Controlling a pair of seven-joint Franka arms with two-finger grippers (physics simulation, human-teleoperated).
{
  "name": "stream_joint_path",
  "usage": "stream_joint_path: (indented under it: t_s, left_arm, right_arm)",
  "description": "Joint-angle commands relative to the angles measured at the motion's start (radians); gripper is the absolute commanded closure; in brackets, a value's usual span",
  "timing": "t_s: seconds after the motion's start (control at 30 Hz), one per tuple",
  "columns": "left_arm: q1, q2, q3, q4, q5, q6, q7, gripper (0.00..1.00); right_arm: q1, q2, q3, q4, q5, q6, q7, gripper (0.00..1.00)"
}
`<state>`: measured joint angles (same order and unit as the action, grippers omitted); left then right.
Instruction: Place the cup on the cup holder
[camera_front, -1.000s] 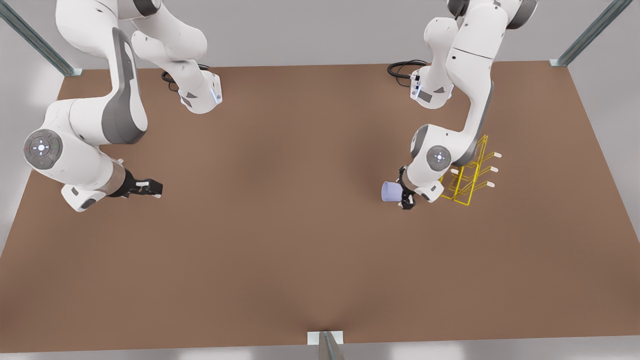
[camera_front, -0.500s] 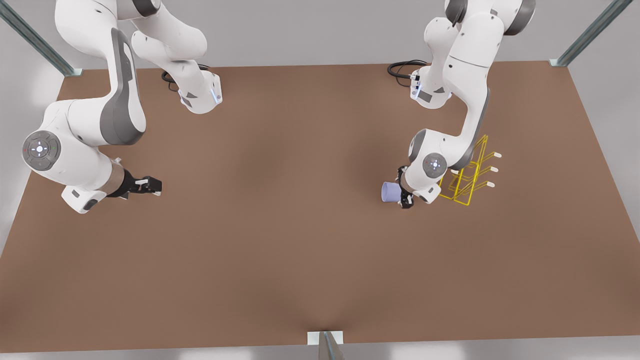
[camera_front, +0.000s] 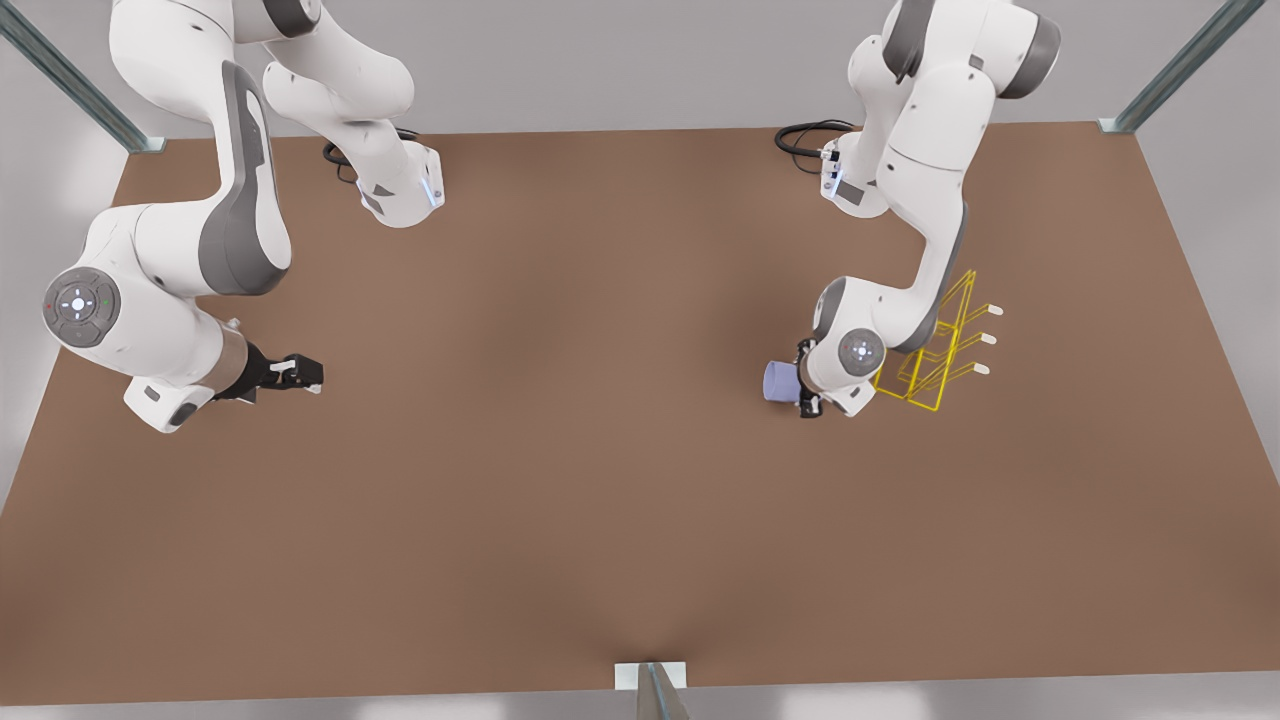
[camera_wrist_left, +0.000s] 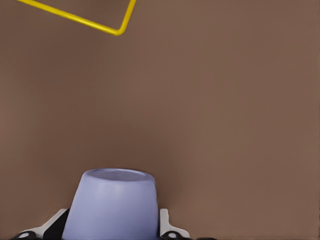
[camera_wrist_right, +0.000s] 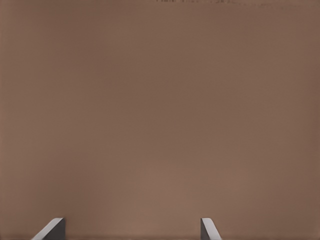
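Note:
The lavender-blue cup (camera_front: 778, 381) is held sideways just above the brown table, with my left gripper (camera_front: 808, 385) shut on it, at the front view's right. In the left wrist view the cup (camera_wrist_left: 112, 205) sits between the two fingers of the left gripper (camera_wrist_left: 112, 232), which press its sides. The yellow wire cup holder (camera_front: 940, 345) stands just beyond that arm's wrist, and one corner of the cup holder (camera_wrist_left: 80, 19) shows past the cup. My right gripper (camera_front: 305, 375) waits open above the table at the front view's left, and the right wrist view shows the right gripper (camera_wrist_right: 131, 230) with nothing between its fingers.
The brown table (camera_front: 600, 480) stretches wide in the middle and front. Both arm bases (camera_front: 400, 195) stand at the back edge, with black cables (camera_front: 800, 135) beside the one at the front view's right. Metal frame posts (camera_front: 655, 690) mark the table's edges.
The left arm's wrist and forearm have swung lower and closer to the cup, which has hardly shifted. The right arm has barely moved.

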<state>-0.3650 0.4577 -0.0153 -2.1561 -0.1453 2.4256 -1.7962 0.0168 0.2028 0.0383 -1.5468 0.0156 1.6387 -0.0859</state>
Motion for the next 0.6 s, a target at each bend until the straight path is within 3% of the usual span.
stream_joint_path:
  t_s: [0.0, 0.13, 0.2, 0.27, 0.3, 0.37, 0.4, 0.43, 0.5, 0.57]
  left_arm:
    - [0.0, -0.002, 0.0, 0.002, 0.0, 0.013, 0.054, 0.37]
    - [0.0, -0.043, 0.0, 0.01, 0.0, -0.016, 0.057, 0.38]
    - [0.0, -0.094, -0.012, 0.071, -0.002, -0.195, 0.041, 0.37]
    - [-0.014, -0.04, -0.008, 0.255, 0.0, -0.428, 0.028, 0.37]
    - [-0.014, -0.04, -0.008, 0.341, 0.067, -0.58, -0.009, 0.37]
    - [-0.081, -0.051, 0.041, 0.398, 0.159, -0.701, -0.037, 0.37]
    - [-0.3, -0.05, 0.285, 0.401, 0.187, -0.726, -0.017, 0.37]
    - [-0.422, -0.036, 0.423, 0.406, 0.207, -0.761, 0.012, 0.37]
    - [-0.867, 0.091, 0.908, 0.401, 0.305, -0.879, 0.096, 0.37]
    - [-1.12, 0.252, 1.258, 0.395, 0.294, -0.899, 0.328, 0.37]
  right_arm:
    - [0.0, 0.0, 0.0, 0.0, 0.001, 0.0, -0.037, 0.0]
    - [-0.001, 0.001, -0.001, 0.0, 0.001, -0.002, -0.037, 0.0]
    - [-0.001, 0.004, -0.003, 0.002, 0.003, -0.002, -0.04, 0.0]
    - [-0.001, 0.006, -0.003, 0.001, 0.003, -0.002, -0.041, 0.0]
    - [-0.001, 0.004, -0.003, 0.0, 0.003, -0.002, -0.04, 0.0]
    - [-0.001, 0.006, -0.003, 0.002, 0.003, -0.002, -0.035, 0.0]
    - [0.0, 0.006, -0.003, 0.002, 0.003, -0.002, -0.035, 0.0]
    - [-0.001, 0.006, -0.003, 0.002, 0.003, -0.002, -0.035, 0.0]
    - [0.0, 0.006, -0.003, 0.002, 0.003, -0.002, -0.035, 0.0]
    - [0.0, 0.006, -0.003, 0.002, 0.004, -0.002, -0.035, 0.0]
